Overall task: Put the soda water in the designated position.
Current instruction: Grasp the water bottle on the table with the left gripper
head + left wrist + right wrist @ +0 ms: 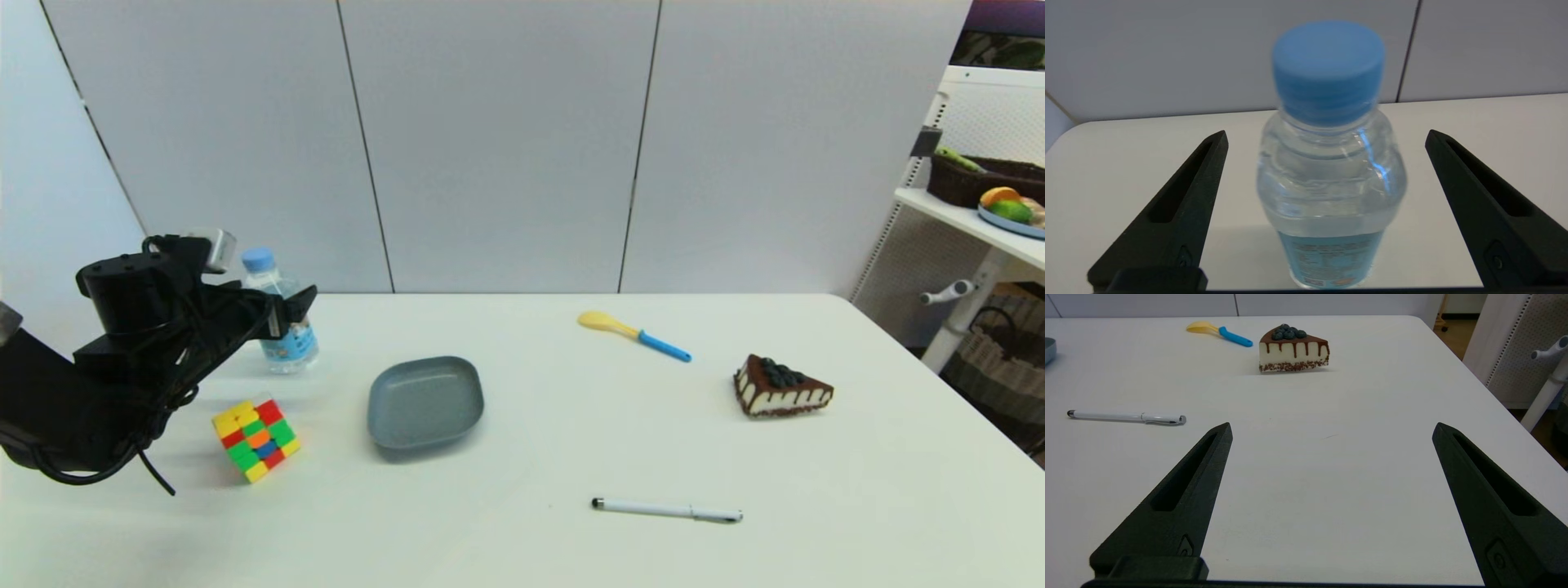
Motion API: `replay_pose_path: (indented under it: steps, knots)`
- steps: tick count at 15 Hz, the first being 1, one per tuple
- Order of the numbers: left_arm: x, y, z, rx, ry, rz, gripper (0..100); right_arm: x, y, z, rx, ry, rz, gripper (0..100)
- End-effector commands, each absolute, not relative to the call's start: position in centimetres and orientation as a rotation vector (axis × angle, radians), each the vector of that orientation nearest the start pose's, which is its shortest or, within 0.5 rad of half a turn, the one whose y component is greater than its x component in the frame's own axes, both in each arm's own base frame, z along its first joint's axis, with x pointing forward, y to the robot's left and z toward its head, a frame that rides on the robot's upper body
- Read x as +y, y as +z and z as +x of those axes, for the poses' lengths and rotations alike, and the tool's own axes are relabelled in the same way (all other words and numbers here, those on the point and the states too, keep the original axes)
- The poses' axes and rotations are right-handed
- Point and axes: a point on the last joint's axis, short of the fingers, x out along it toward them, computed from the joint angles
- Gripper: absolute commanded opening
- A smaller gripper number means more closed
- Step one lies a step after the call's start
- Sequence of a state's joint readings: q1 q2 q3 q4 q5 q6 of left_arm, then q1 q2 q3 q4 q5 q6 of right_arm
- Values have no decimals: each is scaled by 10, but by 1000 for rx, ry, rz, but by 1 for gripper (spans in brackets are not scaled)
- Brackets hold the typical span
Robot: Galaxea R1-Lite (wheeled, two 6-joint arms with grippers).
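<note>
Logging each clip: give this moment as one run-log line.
left hand open, straddling soda water, no contact | bottle upright on table | right hand open, idle over bare table

You have a clear, glossy plastic bottle (1331, 179) with a matt light-blue cap (1329, 69) and a printed blue label (1331, 253). The left gripper (1327, 143) has matt black fingers (1184, 204), smooth-faced; the right gripper (1331, 433) looks the same. The table (531, 474) is smooth white with a soft sheen. The plate (424, 402) looks like matt grey plastic. The cube (255, 439) is shiny coloured plastic, the spoon (633, 333) smooth plastic, and the pen (667, 510) glossy white.
</note>
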State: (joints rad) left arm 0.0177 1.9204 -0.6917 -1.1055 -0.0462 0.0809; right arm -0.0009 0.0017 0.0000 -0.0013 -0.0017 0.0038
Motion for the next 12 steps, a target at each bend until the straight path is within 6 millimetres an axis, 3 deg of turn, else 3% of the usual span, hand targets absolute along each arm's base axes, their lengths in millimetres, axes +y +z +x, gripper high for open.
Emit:
replay_pose_path:
  steps: [1,6,7,12]
  knots:
    - [13,127,333,128,-11,72,100,0,76,-23,2,-2,5,100]
    - [15,120,338,126,-4,60,100,0,76,-23,2,-3,5,100]
    - [15,121,339,118,-5,60,0,0,76,-23,2,-2,5,100]
    - [15,119,340,110,-5,61,0,0,76,-23,2,-2,5,100]
